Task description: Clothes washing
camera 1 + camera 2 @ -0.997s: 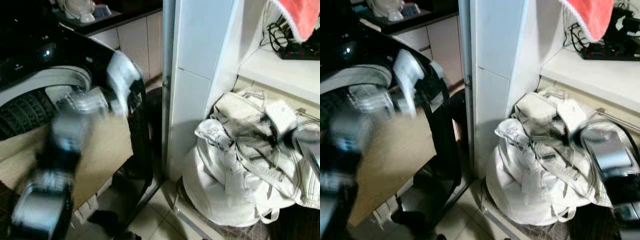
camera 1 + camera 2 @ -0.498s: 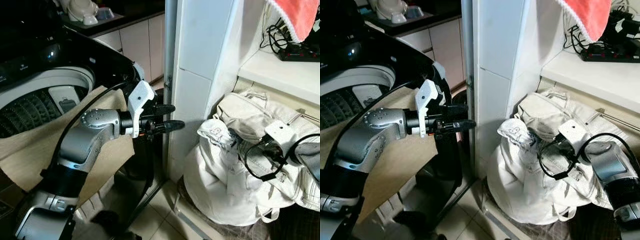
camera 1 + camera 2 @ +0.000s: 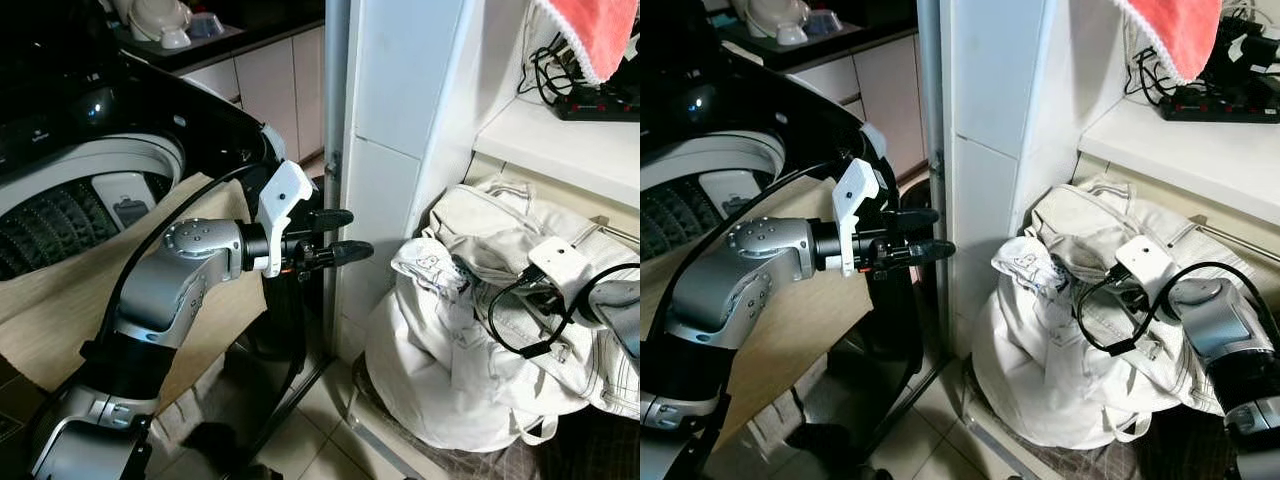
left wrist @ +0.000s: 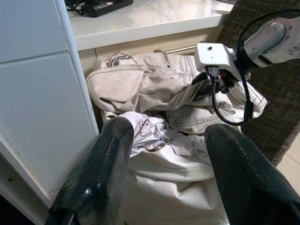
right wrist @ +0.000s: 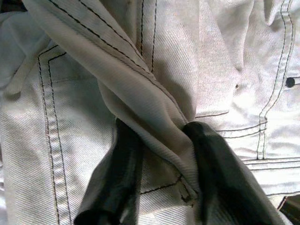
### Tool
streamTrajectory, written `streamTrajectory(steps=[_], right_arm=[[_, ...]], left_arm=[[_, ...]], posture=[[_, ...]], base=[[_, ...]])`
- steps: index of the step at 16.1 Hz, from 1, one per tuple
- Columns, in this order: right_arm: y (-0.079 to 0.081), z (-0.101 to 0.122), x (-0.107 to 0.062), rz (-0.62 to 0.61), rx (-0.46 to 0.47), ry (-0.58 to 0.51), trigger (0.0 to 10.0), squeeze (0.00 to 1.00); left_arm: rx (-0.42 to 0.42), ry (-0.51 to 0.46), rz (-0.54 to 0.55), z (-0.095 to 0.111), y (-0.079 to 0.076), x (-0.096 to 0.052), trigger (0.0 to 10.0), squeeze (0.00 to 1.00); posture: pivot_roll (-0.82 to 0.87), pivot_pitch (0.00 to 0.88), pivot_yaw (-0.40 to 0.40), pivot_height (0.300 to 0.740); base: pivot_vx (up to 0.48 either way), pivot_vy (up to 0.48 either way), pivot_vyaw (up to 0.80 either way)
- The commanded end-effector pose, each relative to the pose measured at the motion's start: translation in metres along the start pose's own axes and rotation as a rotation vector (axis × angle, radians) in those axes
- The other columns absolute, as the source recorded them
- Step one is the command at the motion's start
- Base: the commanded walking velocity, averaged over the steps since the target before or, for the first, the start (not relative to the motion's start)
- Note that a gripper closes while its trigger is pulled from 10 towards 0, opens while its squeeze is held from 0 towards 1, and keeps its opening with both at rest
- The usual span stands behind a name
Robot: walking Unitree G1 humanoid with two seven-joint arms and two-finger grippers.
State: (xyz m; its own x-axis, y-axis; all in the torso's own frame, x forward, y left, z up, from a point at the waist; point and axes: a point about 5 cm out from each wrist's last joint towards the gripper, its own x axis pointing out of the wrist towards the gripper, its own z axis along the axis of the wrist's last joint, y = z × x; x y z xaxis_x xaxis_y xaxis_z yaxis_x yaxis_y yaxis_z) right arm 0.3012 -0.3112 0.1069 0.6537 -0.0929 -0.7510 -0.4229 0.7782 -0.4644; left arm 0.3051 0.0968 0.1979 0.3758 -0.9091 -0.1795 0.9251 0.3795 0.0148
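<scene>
Home laundry corner: top-load washing machine (image 3: 90, 170), tiled floor (image 3: 320, 440), kitchen cabinets (image 3: 270, 80).

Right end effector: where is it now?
Right end effector is on the robot's right, clamped on a fold of the pale jeans atop the laundry pile under the white shelf.

The jeans (image 5: 154, 84) are pale cream denim with dark stitching. The laundry bag (image 3: 440, 370) under them is white. A beige cloth (image 3: 100, 300) drapes over the black washing machine (image 3: 150, 110) with its white rim. The towel (image 3: 600, 30) is coral pink. The left tool (image 3: 345, 232) has glossy black fingers (image 4: 103, 178) on a silver arm. The wall tiles (image 3: 400, 100) are white.
</scene>
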Motion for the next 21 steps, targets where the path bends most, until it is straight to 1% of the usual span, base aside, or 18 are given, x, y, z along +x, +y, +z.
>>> streamTrajectory(steps=[1,3,5,6,7,8,9,10,11,12,13,14,15,16,17,18,19,21], right_arm=[[-0.004,0.003,-0.001,-0.007,0.013,-0.012,0.0,0.0],[-0.004,0.004,0.0,-0.006,0.012,-0.022,0.0,0.0],[-0.003,0.006,0.0,-0.001,0.013,-0.028,0.0,0.0],[-0.004,0.009,-0.002,0.004,0.02,-0.046,0.0,0.0],[-0.005,0.018,-0.006,0.02,0.048,-0.099,0.0,0.0],[-0.006,0.036,-0.015,0.067,0.117,-0.213,0.0,0.0],[-0.008,0.054,-0.026,0.113,0.167,-0.331,0.0,0.0],[-0.009,0.067,-0.035,0.149,0.192,-0.421,0.0,0.0],[-0.011,0.086,-0.051,0.209,0.222,-0.555,0.0,0.0],[-0.01,0.11,-0.079,0.31,0.205,-0.744,0.0,0.0],[-0.007,0.119,-0.092,0.356,0.165,-0.827,0.0,0.0],[-0.004,0.123,-0.101,0.387,0.14,-0.882,0.0,0.0],[0.0,0.13,-0.117,0.457,0.116,-0.981,0.0,0.0],[0.004,0.138,-0.141,0.569,0.117,-1.114,0.0,0.0],[0.004,0.14,-0.149,0.604,0.118,-1.158,0.0,0.0],[0.003,0.141,-0.155,0.633,0.135,-1.201,0.0,0.0],[0.003,0.141,-0.156,0.64,0.14,-1.211,0.0,0.0],[0.004,0.144,-0.166,0.694,0.151,-1.275,0.0,0.0]], left_arm=[[0.01,0.005,-0.003,0.001,-0.003,0.0,10.0,0.0],[0.025,0.028,-0.001,-0.002,-0.003,0.001,10.0,0.0],[0.022,0.027,-0.003,-0.002,-0.003,0.001,10.0,0.0],[0.023,0.026,-0.002,-0.001,-0.003,0.001,10.0,0.0],[0.025,0.021,0.002,-0.001,-0.003,0.001,10.0,0.0],[0.036,0.011,0.02,0.002,-0.001,0.001,10.0,0.0],[0.039,0.006,0.062,0.003,0.002,0.001,10.0,0.0],[0.051,-0.003,0.088,0.005,0.005,0.001,10.0,0.0],[0.081,-0.03,0.125,0.01,0.008,0.002,10.0,0.0],[0.087,-0.144,0.175,0.025,0.012,0.006,10.0,0.0],[0.073,-0.2,0.196,0.033,0.014,0.007,10.0,0.0],[0.066,-0.227,0.192,0.037,0.014,0.008,10.0,0.13],[0.056,-0.275,0.191,0.045,0.013,0.009,10.0,1.0],[0.058,-0.341,0.17,0.055,0.009,0.012,10.0,1.0],[0.058,-0.368,0.145,0.059,0.006,0.014,10.0,1.0],[0.045,-0.385,0.102,0.059,-0.001,0.02,10.0,1.0],[0.043,-0.384,0.089,0.059,-0.003,0.022,10.0,1.0],[0.06,-0.36,0.08,0.052,-0.011,0.033,10.0,1.0]], posture=[[-0.08,0.0,0.057,0.74],[-0.08,0.0,0.058,0.74],[-0.08,0.0,0.058,0.74],[-0.08,0.0,0.058,0.74],[-0.08,0.0,0.058,0.74],[-0.08,0.0,0.058,0.74],[-0.08,0.0,0.056,0.74],[-0.08,0.0,0.056,0.74],[-0.08,0.0,0.056,0.74],[-0.08,0.0,0.056,0.74],[-0.08,0.0,0.055,0.74],[-0.08,0.0,0.055,0.74],[-0.08,0.0,0.052,0.74],[-0.08,0.0,0.052,0.74],[-0.08,0.0,0.052,0.74],[-0.08,0.0,0.048,0.74],[-0.08,0.0,0.048,0.74],[-0.08,0.0,0.048,0.74]], base=[[0.0,0.0,0.0],[0.0,0.0,0.0],[0.0,0.0,0.0],[0.0,0.0,0.0],[0.0,0.0,0.0],[0.0,0.0,0.0],[0.0,0.0,0.0],[0.0,0.0,0.0],[0.0,0.0,0.0],[0.0,0.0,0.0],[0.0,0.0,0.0],[0.0,0.0,0.0],[0.0,0.0,0.0],[0.0,0.0,0.0],[0.0,0.0,0.0],[0.0,0.0,0.0],[0.0,0.0,0.0],[0.0,0.0,0.0]])
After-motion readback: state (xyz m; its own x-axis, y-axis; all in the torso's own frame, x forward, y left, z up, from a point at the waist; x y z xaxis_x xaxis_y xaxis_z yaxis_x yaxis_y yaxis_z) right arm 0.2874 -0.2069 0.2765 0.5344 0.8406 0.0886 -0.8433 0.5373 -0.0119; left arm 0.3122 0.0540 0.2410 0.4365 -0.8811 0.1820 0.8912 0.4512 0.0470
